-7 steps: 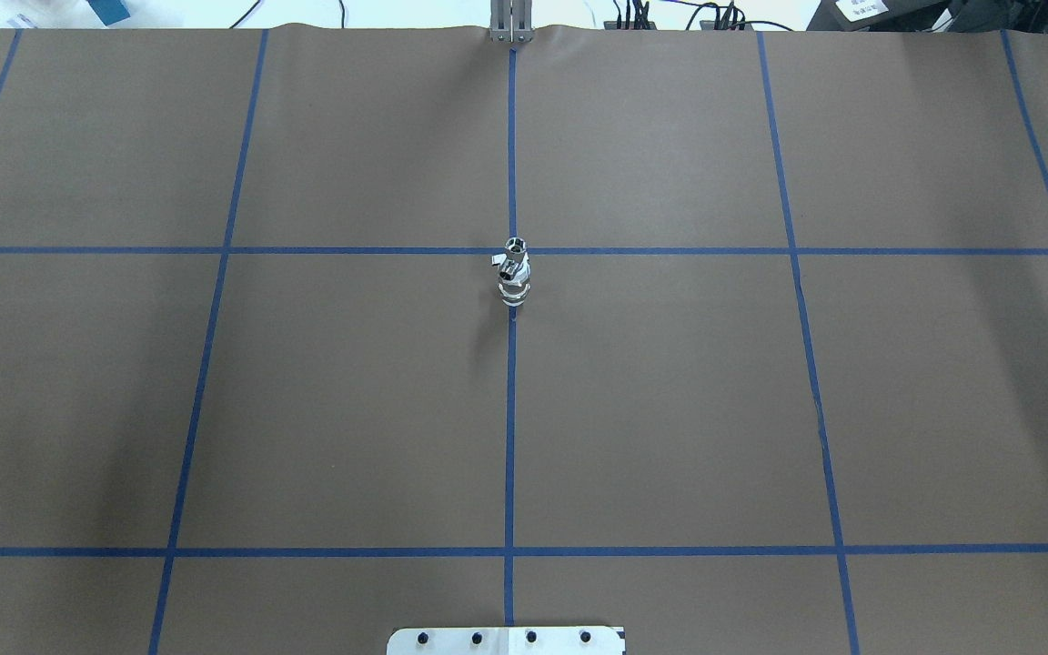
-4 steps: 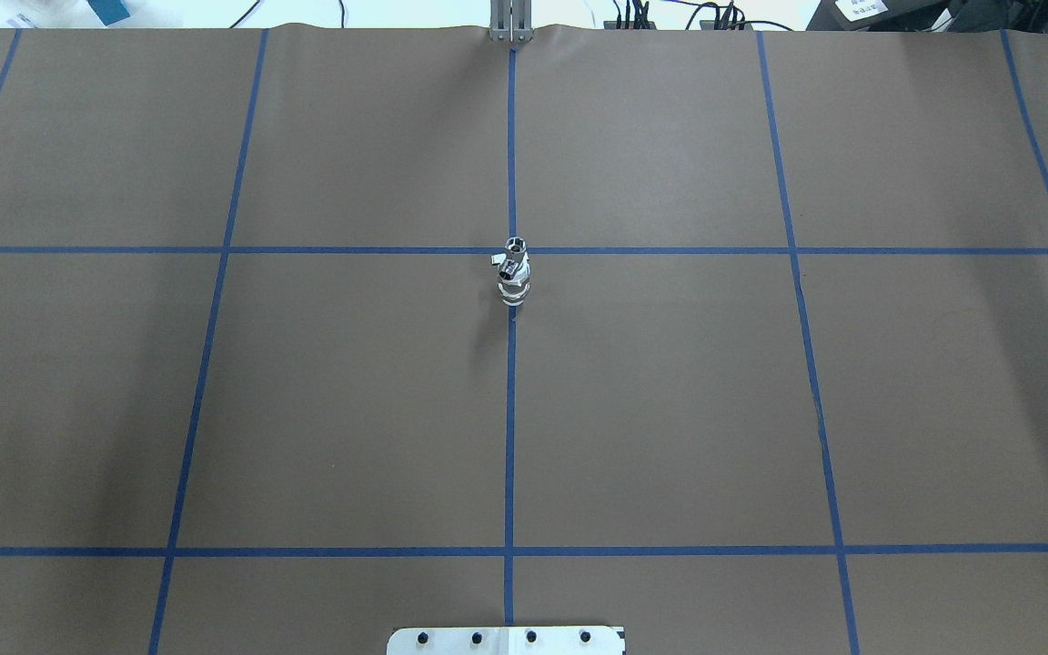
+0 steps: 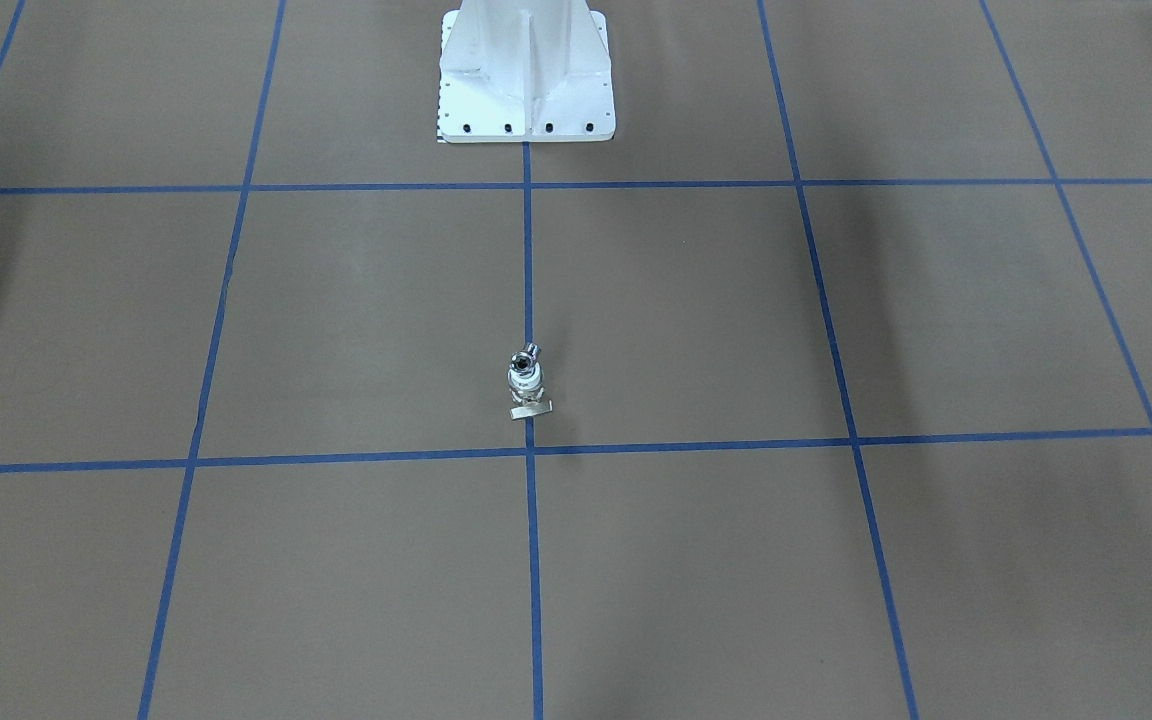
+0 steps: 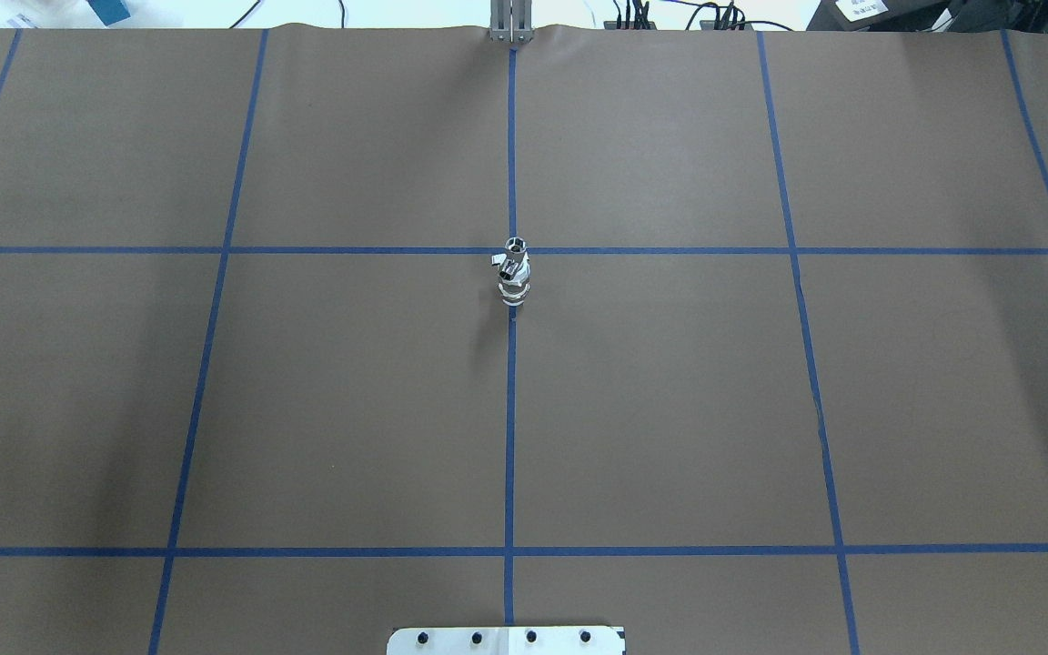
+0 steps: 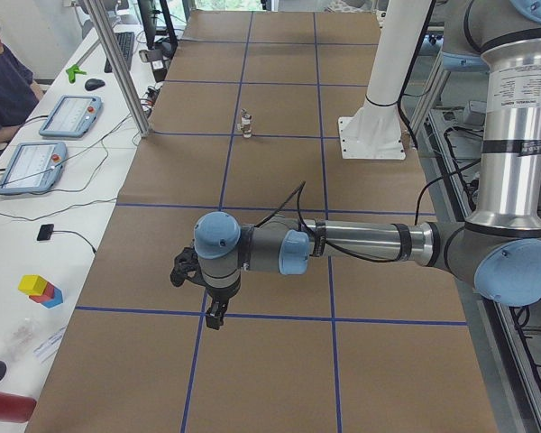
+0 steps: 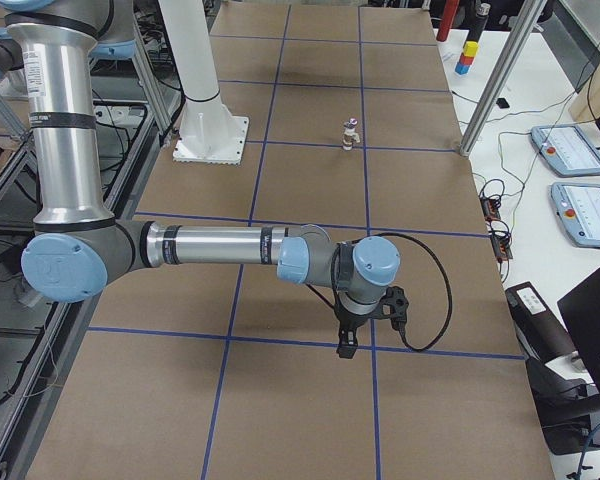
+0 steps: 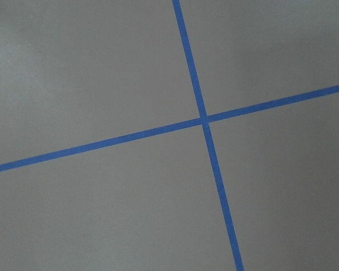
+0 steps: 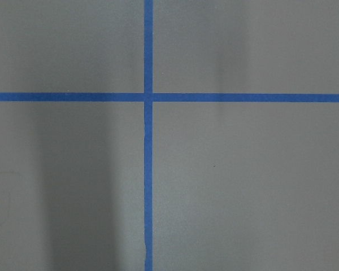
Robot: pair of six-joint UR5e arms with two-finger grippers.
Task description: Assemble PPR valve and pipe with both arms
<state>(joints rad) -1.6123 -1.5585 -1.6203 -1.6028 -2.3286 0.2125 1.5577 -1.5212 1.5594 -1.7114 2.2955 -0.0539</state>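
Tiny white plastic PPR valve [image 3: 526, 381] with a flat silvery metal tab [image 3: 531, 408] at its foot, and short shiny silver-grey pipe [image 3: 525, 355] with a dark round opening. The two touched, the pipe at the valve's end away from the tab, and stood upright together on the centre blue tape line [image 4: 509, 437] of the brown paper-covered table [image 4: 670, 409], just on the robot's side of a tape crossing and in line with the big white bolted pedestal [image 3: 526, 70]. Whether the joint was fully seated could not be told. The left gripper [image 5: 215, 322] hung point-down above a tape crossing toward one end of the table; the right gripper [image 6: 345, 349] hung likewise toward the opposite end. Both were well apart from the parts — only the side views showed them, so whether their fingers were spread or closed could not be told. Each wrist view showed brown paper and a tape crossing.
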